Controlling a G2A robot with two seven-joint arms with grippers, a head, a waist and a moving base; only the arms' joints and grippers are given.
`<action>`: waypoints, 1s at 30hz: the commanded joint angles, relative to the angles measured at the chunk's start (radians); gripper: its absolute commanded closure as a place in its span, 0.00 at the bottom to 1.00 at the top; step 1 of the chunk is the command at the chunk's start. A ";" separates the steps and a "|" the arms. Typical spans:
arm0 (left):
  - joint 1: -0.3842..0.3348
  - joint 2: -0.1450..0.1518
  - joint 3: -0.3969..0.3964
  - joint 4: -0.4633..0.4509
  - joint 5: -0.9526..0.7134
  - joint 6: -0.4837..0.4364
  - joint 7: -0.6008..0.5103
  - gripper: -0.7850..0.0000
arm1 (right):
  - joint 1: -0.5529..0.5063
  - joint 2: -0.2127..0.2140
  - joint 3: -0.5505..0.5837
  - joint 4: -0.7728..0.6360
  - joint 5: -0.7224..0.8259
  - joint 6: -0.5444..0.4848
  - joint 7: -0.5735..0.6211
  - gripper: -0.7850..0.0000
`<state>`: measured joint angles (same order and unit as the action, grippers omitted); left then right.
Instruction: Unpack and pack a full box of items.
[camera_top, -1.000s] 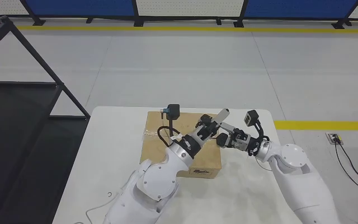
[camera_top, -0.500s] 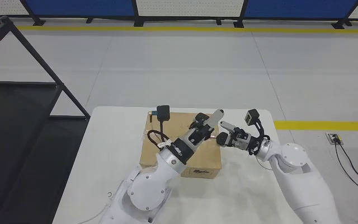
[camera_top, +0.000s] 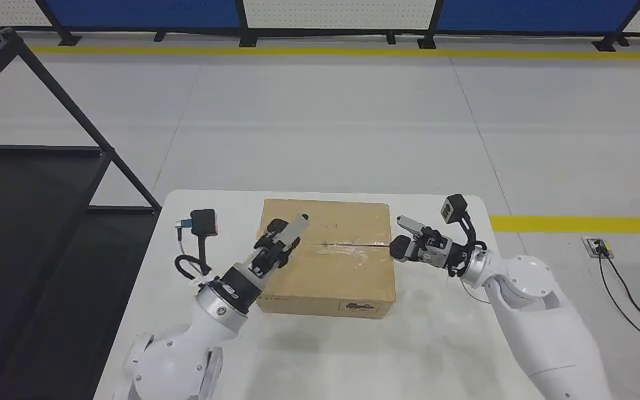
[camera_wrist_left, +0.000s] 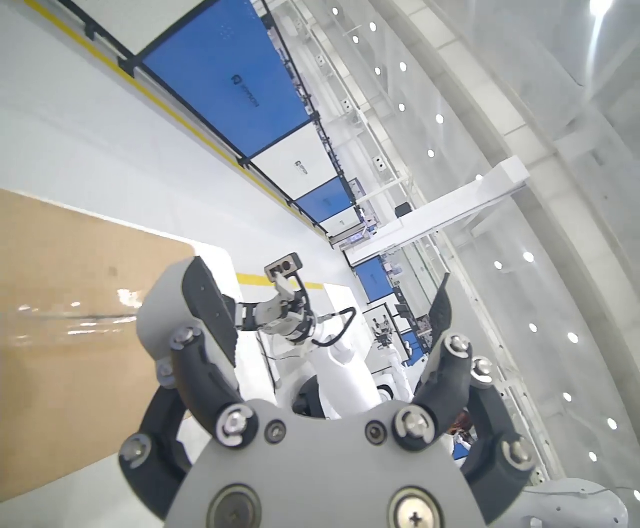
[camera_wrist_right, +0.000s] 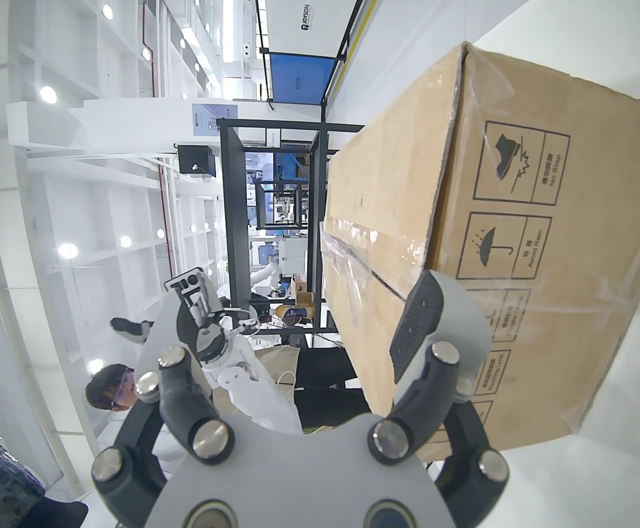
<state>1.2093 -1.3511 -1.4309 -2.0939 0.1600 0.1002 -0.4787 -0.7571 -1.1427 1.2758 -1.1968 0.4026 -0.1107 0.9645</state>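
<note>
Top view, box: one closed cardboard box (camera_top: 325, 255) is sitting mid-surface (camera_top: 440, 330), and its single taped seam (camera_top: 340, 243) is running across the lid from one arm's side to the other.
Top view, claws: two. The left claw (camera_top: 290, 228) is hovering over the lid's edge on its own side. The right claw (camera_top: 398, 235) is hanging just beside the opposite wall, level with the seam's end.
Left wrist view, left claw (camera_wrist_left: 320, 280): its fingers are standing wide apart and gripping nothing, with the lid of the box (camera_wrist_left: 65, 310) lying beside one finger.
Right wrist view, right claw (camera_wrist_right: 305, 300): its fingers are standing apart, empty, facing the box (camera_wrist_right: 400, 200) close ahead, with the seam (camera_wrist_right: 360, 260) pointing away from it.
Judgement, coming move: the seam appears to be lying along the line between both claws, and the right claw looks nearer to the seam's end.
</note>
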 joint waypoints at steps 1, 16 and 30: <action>0.039 0.006 -0.081 -0.007 -0.054 0.001 -0.016 0.00 | -0.002 0.001 0.000 -0.002 -0.002 0.000 0.002 0.00; 0.150 0.023 -0.262 0.021 -0.169 -0.041 -0.092 0.00 | -0.006 0.005 -0.005 -0.020 -0.010 0.003 0.001 0.00; 0.007 0.034 -0.216 0.132 -0.198 0.140 -0.079 0.00 | -0.024 0.012 0.007 -0.039 -0.011 -0.002 0.004 0.00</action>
<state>1.2348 -1.3188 -1.6514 -1.9768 -0.0353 0.2294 -0.5566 -0.7802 -1.1307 1.2837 -1.2340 0.3924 -0.1135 0.9678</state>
